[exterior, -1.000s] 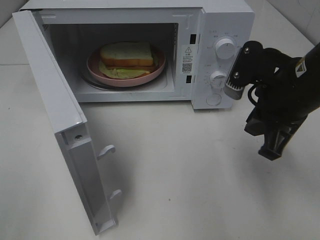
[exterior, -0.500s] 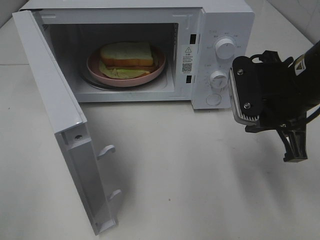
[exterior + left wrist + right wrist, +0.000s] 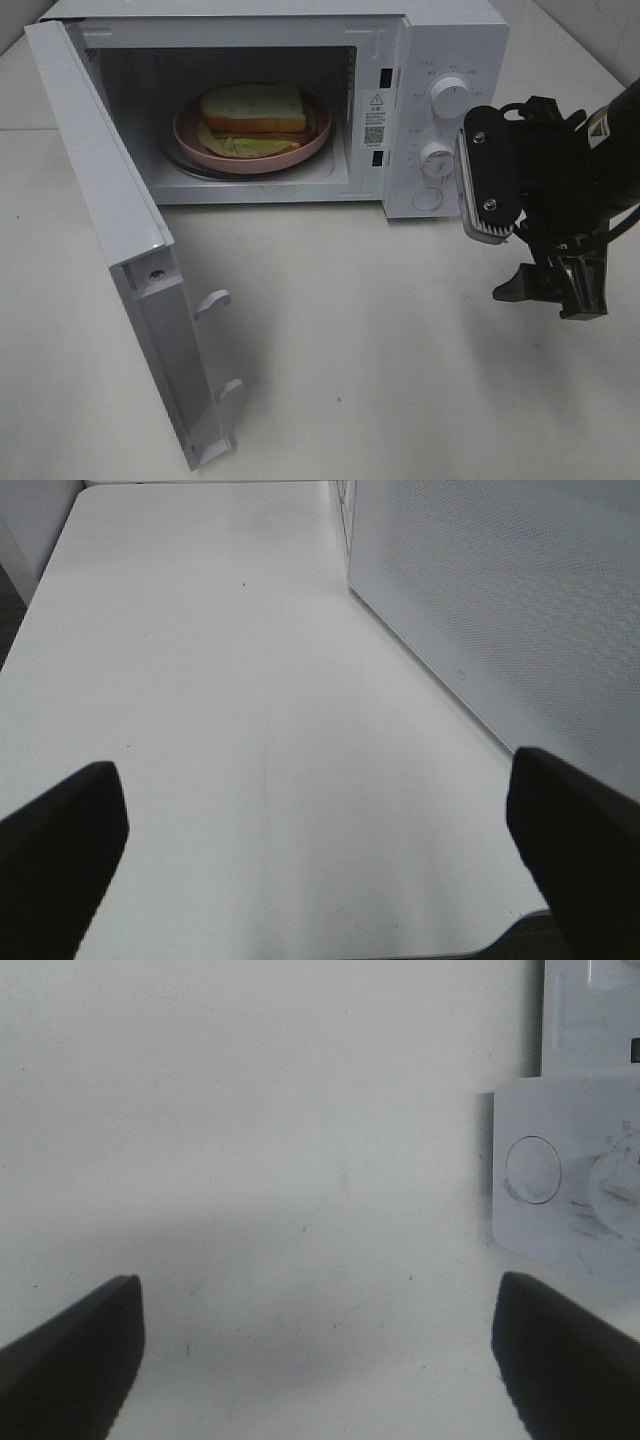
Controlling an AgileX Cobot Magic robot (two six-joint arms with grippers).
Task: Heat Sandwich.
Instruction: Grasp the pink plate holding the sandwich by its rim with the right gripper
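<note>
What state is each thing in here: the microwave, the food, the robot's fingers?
microwave door: swung wide open
sandwich: on the pink plate inside the microwave
pink plate: inside the microwave, carrying the sandwich
left fingers: spread open, holding nothing
right fingers: spread open, holding nothing, near the control knobs

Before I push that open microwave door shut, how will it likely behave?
The door stands wide open on its left edge, so it should probably swing freely. It looks like a thin, rigid panel, likely light. The microwave sits on a smooth white table, so a hard shove might slide it.
</note>
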